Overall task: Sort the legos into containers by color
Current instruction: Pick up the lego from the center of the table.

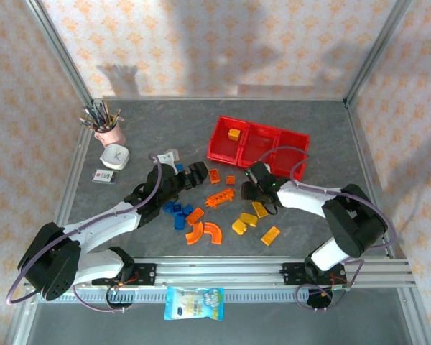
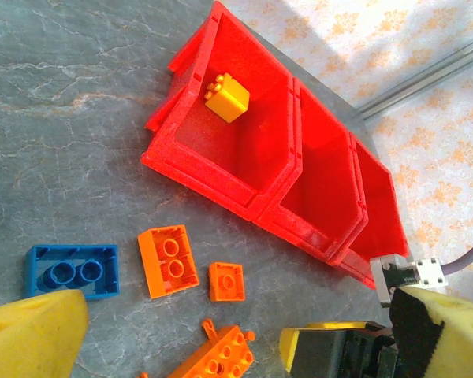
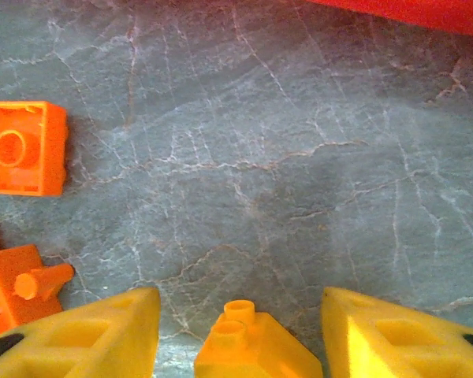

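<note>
Yellow brick (image 3: 252,346) lies between the right tool's (image 3: 240,305) jaws

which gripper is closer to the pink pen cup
Left. The left gripper is to the right of the pen cup and a little nearer the arm bases. The right gripper is much further right, past the orange bricks, in front of the red tray.
</note>
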Controlling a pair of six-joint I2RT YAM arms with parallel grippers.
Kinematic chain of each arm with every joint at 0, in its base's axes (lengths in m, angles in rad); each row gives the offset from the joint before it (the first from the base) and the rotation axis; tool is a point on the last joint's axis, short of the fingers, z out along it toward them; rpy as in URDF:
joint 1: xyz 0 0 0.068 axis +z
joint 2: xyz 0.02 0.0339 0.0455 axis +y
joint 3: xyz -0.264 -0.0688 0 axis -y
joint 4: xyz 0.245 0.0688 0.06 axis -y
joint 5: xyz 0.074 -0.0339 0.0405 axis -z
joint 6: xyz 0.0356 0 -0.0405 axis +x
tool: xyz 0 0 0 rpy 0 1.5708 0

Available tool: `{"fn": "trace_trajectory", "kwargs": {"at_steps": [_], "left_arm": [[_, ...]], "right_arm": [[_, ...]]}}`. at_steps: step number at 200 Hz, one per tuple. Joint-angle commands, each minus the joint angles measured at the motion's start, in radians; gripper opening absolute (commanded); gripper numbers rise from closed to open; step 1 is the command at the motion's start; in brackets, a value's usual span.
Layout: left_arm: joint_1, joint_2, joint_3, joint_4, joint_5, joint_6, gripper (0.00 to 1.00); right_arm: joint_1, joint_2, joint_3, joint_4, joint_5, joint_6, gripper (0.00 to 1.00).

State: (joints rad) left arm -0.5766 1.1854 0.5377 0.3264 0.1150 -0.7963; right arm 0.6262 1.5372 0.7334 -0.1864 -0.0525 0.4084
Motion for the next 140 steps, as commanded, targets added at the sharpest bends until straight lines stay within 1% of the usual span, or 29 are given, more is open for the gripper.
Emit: {"fn": "trace_trajectory", "kwargs": {"at_steps": [1, 34, 84, 140], "left_arm": [[-0.008, -0.003, -0.001, 0.019, -0.025, -0.002, 0.99], [-0.008, 0.001, 0.002, 0.020, -0.023, -0.001, 0.99], [-0.008, -0.010, 0.009, 0.009, -0.029, 0.006, 0.99], [-0.006, -0.057, 0.029, -0.055, -0.068, 0.036, 0.99]], "right_arm": [[0.009, 0.000, -0.019, -0.032, 0.035, 0.018, 0.52], [0.012, 0.000, -0.005, -0.031, 0.035, 0.011, 0.42], [0.012, -0.012, 0.031, -0.060, 0.050, -0.013, 0.31], [0.013, -0.058, 0.129, -0.110, 0.034, -0.034, 0.25]]}}
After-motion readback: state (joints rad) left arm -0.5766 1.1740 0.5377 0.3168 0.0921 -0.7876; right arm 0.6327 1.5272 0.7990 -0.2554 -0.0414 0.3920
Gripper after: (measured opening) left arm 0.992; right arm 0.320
